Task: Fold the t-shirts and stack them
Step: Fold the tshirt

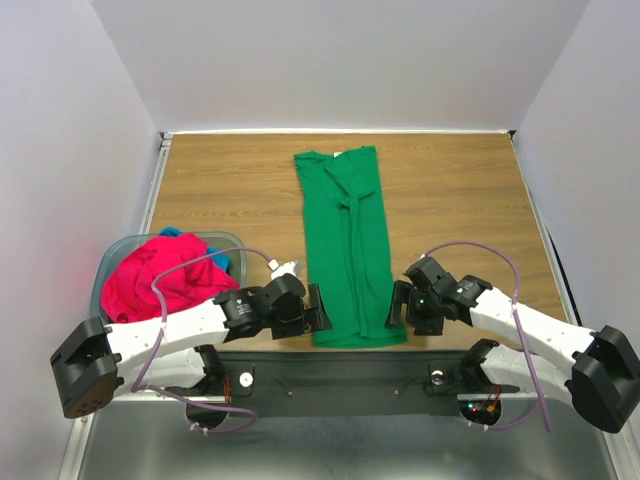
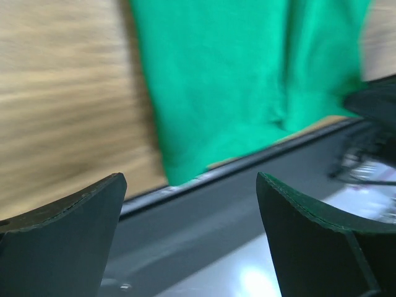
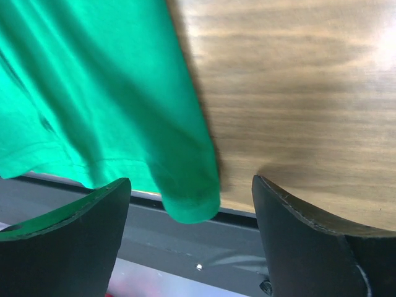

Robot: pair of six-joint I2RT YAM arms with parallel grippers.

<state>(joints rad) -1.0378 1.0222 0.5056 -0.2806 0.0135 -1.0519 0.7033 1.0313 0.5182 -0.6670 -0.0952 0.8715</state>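
A kelly green t-shirt (image 1: 345, 240) lies on the wooden table (image 1: 450, 190), folded lengthwise into a long narrow strip with its hem at the near edge. My left gripper (image 1: 318, 305) sits open at the hem's near left corner; in the left wrist view the green cloth (image 2: 235, 74) lies beyond the wide-apart fingers of that gripper (image 2: 190, 179). My right gripper (image 1: 398, 305) is open at the near right corner. In the right wrist view the green corner (image 3: 185, 198) hangs over the table edge between the spread fingers, unclamped. A pink-red t-shirt (image 1: 165, 280) fills the basket, with a bit of blue t-shirt (image 1: 170, 232) behind it.
The grey-blue plastic basket (image 1: 228, 240) stands at the left near corner of the table. A dark metal rail (image 1: 340, 375) runs along the near table edge between the arm bases. White walls close in the table on three sides.
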